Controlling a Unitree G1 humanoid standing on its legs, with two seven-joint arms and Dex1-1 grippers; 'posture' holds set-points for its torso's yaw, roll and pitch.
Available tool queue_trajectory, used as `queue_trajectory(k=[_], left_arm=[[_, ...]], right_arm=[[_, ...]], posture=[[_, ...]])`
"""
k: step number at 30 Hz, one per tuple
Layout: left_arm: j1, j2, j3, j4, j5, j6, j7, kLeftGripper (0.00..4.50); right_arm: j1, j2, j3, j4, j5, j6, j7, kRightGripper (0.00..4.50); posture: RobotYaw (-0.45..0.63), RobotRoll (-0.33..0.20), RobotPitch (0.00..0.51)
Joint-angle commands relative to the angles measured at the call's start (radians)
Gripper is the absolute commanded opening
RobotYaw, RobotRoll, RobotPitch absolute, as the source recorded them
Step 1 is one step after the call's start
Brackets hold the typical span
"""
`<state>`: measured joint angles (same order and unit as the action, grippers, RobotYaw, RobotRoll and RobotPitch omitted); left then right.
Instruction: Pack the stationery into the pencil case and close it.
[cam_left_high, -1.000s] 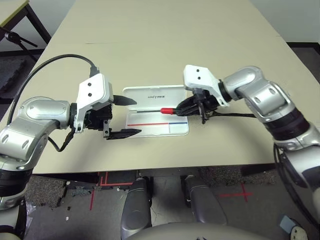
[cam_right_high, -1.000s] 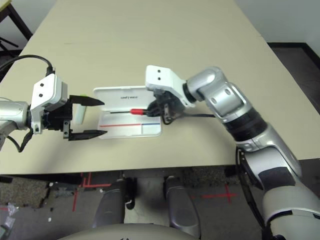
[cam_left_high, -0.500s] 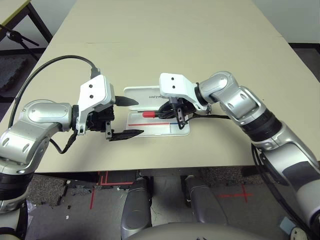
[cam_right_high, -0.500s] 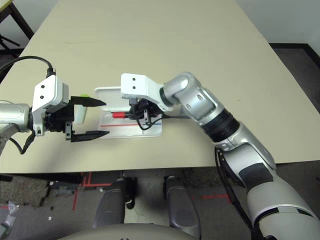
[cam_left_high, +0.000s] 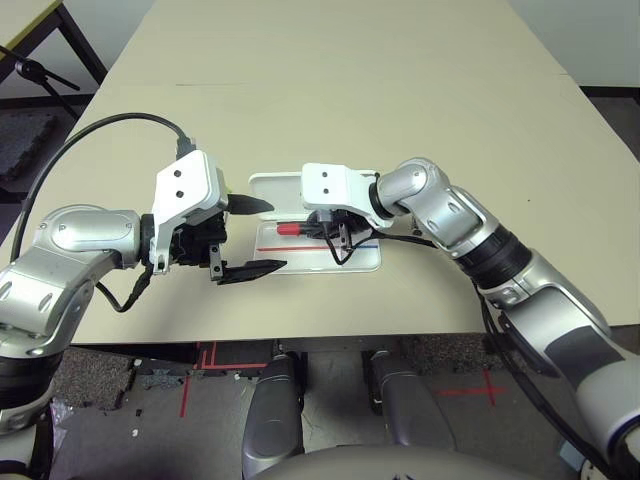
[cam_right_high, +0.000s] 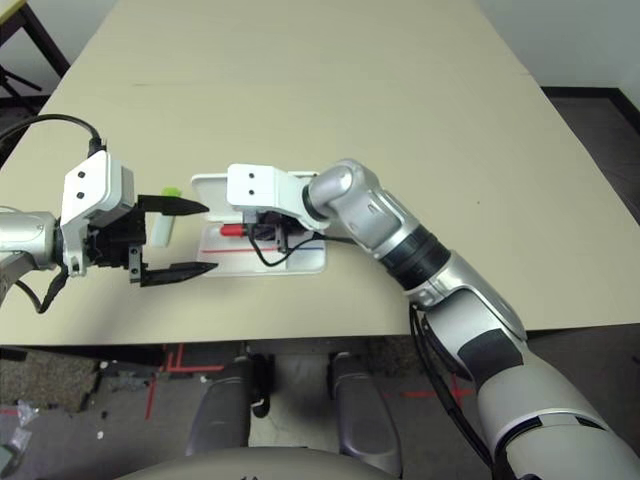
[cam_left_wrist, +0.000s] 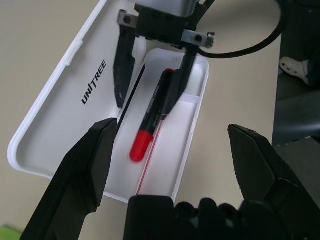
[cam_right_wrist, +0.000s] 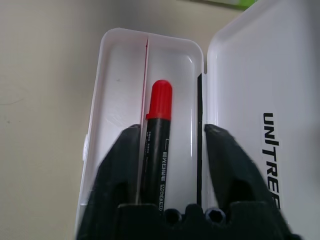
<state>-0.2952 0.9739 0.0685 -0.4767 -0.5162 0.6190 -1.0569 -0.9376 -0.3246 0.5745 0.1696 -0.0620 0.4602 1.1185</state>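
Inside the open pencil case (cam_left_wrist: 95, 100), a red marker (cam_right_wrist: 156, 145) lies between the right gripper (cam_right_wrist: 170, 137)'s parted fingers, possibly touching one. Left gripper (cam_left_high: 247, 236) gapes wide beside the case, empty.

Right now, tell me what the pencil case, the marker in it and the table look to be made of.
Pencil case: seemingly hard plastic, glossy white, with moulded rounded corners, thin walls and a printed logo.
Marker: probably plastic too; black barrel with printed text, smooth red cap with a slight sheen.
Table: matte beige top, uniform and without visible grain, so likely laminate or painted board; the look leaves it open.
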Motion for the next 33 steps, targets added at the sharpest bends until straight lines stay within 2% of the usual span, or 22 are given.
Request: queue_trajectory(k=[1, 3, 7, 13, 19, 24, 33], left_arm=[[0.014, 0.003, 0.02, 0.003, 0.002, 0.002, 0.02, 4.5], [0.016, 0.01, 0.017, 0.023, 0.022, 0.005, 0.035, 4.5], [0.026, 0.023, 0.022, 0.054, 0.054, 0.055, 0.096, 4.5], [0.014, 0.012, 0.042, 0.066, 0.044, 0.269, 0.234, 4.5], [-0.049, -0.076, 0.069, 0.078, 0.043, 0.531, 0.423, 4.5], [-0.166, -0.22, 0.089, 0.174, 0.108, 0.748, 0.626, 4.5], [-0.24, -0.338, 0.094, 0.326, 0.163, 0.764, 0.748, 4.5]], right_arm=[[0.013, -0.017, -0.036, -0.005, 0.035, -0.048, 0.042, 3.75], [0.028, -0.043, -0.045, -0.028, 0.051, -0.059, 0.071, 4.46], [0.068, -0.115, -0.093, -0.117, 0.133, 0.004, 0.158, 4.46], [0.119, -0.265, -0.179, -0.209, 0.26, 0.099, 0.279, 4.46], [0.162, -0.278, -0.216, -0.269, 0.31, 0.167, 0.233, 4.46], [0.186, -0.27, -0.212, -0.314, 0.331, 0.202, 0.202, 4.46], [0.201, -0.275, -0.2, -0.341, 0.339, 0.216, 0.175, 4.46]], posture=[[0.03, 0.0, 0.189], [0.04, 0.0, 0.189], [0.03, 0.0, 0.191], [0.03, 0.0, 0.196], [0.0, 0.0, 0.202], [-0.01, 0.0, 0.204], [-0.03, 0.0, 0.204]])
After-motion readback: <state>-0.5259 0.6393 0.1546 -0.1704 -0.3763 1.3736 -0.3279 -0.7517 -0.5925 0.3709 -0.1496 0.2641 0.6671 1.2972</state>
